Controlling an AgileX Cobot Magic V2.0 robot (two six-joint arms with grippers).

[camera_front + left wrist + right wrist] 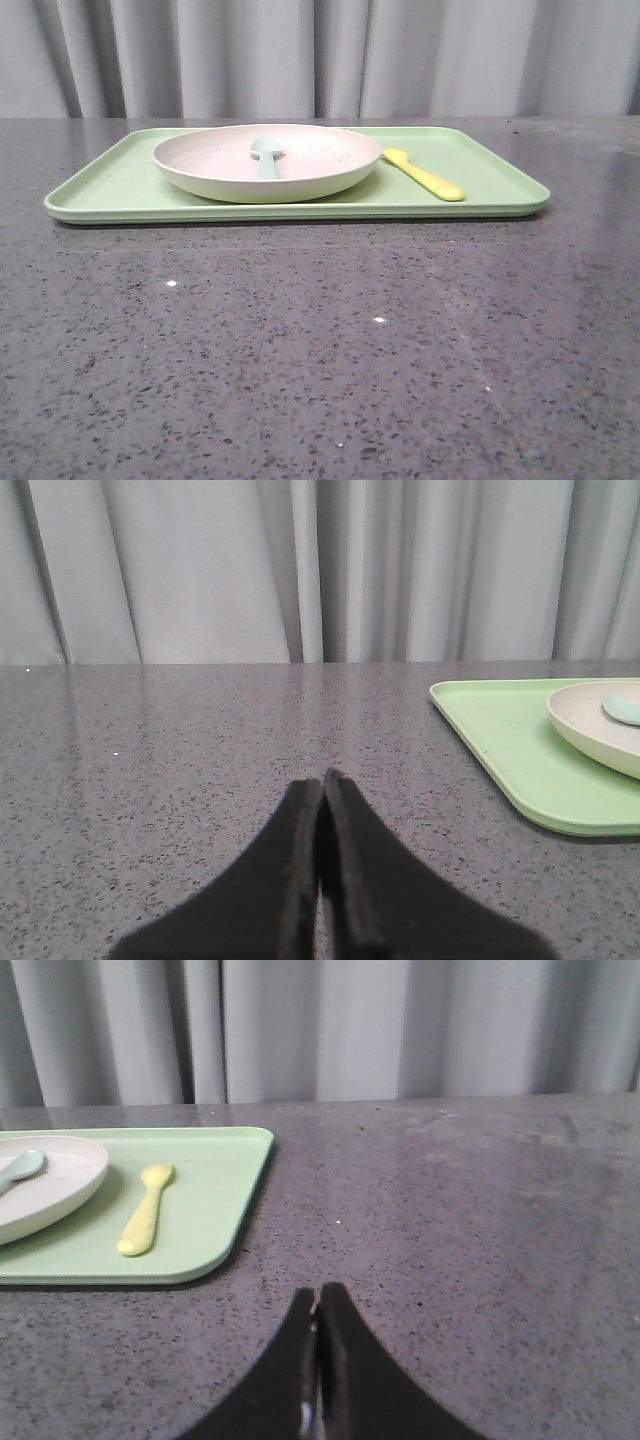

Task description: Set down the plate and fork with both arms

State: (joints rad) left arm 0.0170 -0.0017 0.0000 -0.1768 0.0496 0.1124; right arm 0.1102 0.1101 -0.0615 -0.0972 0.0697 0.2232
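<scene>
The pale pinkish-cream plate [300, 165] sits on the left half of a light green tray [480, 180], and a pale blue spoon [267, 156] lies in it. The yellow fork [424, 174] lies on the tray just right of the plate, also seen as the fork [146, 1210] in the right wrist view. My left gripper [322, 776] is shut and empty over bare table, left of the tray [500, 730] and the plate [590, 725]. My right gripper [316, 1290] is shut and empty over bare table, right of the tray [220, 1200]. Neither gripper shows in the front view.
The grey speckled tabletop [320, 350] stretches in front of the tray and to both sides. Grey curtains [320, 55] hang behind the table's far edge.
</scene>
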